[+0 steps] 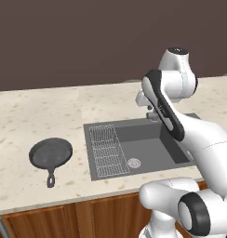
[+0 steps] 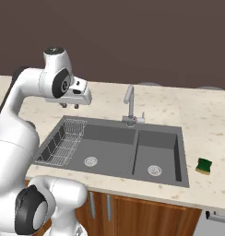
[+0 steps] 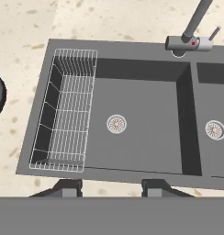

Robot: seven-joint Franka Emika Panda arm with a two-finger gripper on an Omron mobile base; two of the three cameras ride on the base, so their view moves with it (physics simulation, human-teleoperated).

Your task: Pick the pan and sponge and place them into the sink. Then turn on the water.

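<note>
Jaws (image 3: 111, 187) set wide apart and empty hung high over the left basin of the sink (image 3: 146, 114) beside its wire rack (image 3: 65, 110), so the first pick was unstarted: the pan (image 1: 51, 154) lay on the surface to the left, the sponge (image 2: 204, 165) to the right.

Sink (image 3: 141, 114) below, wire rack (image 3: 63, 114) in left basin, faucet (image 3: 192, 32) behind

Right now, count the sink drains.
2. One drain is in the left basin beside the wire rack; the other drain is in the right basin. Nothing seems hidden.
</note>
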